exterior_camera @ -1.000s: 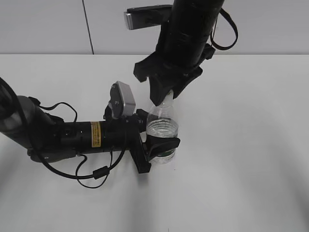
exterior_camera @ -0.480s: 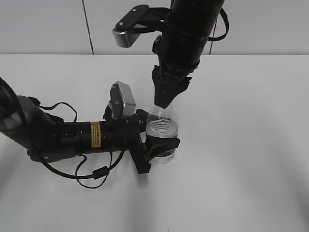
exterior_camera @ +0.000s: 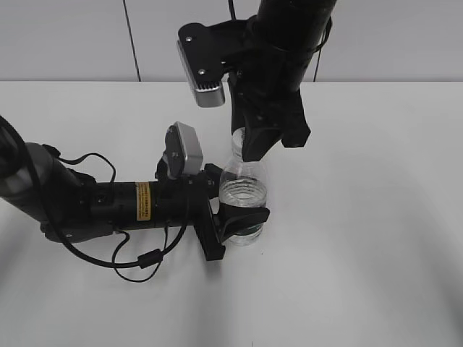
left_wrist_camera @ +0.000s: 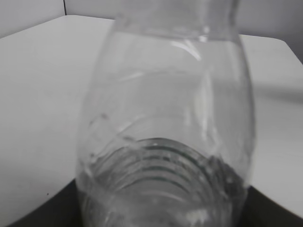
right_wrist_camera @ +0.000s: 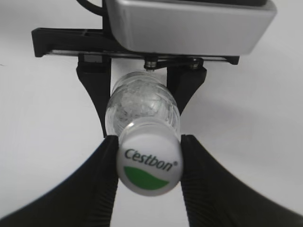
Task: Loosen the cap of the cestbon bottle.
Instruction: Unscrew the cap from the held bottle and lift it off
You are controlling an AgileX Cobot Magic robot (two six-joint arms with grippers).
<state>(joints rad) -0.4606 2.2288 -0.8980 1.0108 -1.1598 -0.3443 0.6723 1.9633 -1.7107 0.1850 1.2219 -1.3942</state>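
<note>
white cap [right_wrist_camera: 148,163] clenched by right gripper [right_wrist_camera: 148,165], fingers at about 6 and 12 | cestbon bottle [exterior_camera: 244,206] upright mid-table [exterior_camera: 376,217] | left gripper [exterior_camera: 235,217] clamps its lower body from 9

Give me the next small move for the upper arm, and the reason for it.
Probably keep twisting: turn the right pincer about the bottle's axis. Its fingers sit on both sides of the white Cestbon cap, which still sits on the neck, while the left pincer clamps the water bottle around its lower body, so the bottle should not spin.
</note>
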